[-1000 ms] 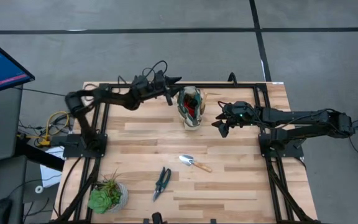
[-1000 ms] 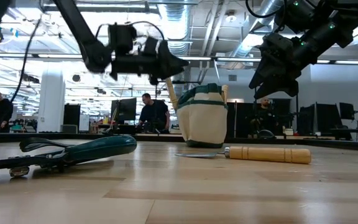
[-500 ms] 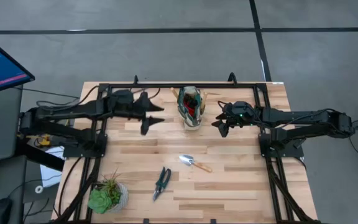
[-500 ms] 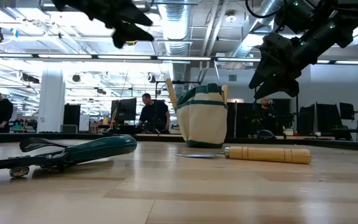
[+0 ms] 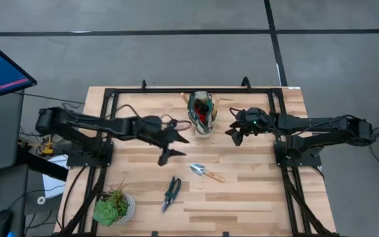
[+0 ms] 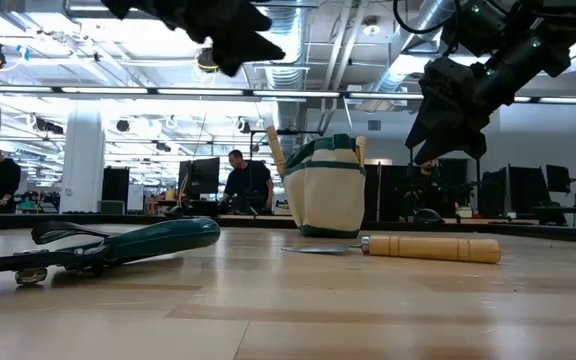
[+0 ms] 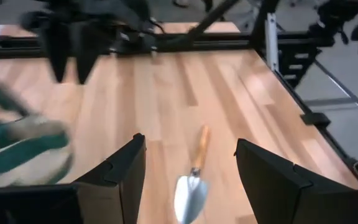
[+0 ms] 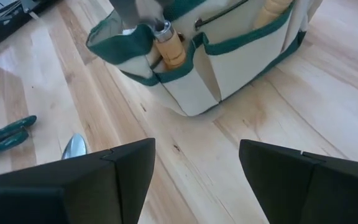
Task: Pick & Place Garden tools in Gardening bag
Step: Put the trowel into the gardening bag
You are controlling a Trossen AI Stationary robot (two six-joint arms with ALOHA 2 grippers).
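With fingers wide, the left gripper (image 5: pixel 170 149) should straddle the trowel (image 5: pixel 206 172) handle squarely; the right gripper (image 5: pixel 234 135) waits open by the bag (image 5: pixel 202 113).

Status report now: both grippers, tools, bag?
Left gripper open, empty, above table. Right gripper open beside bag. Shears on table. Nothing blocking.

Both arms are matt black and slender-jointed. Thin black cables loop along the left arm (image 5: pixel 104 124). The right arm (image 5: pixel 308 123) shows tiny green lights (near its wrist).
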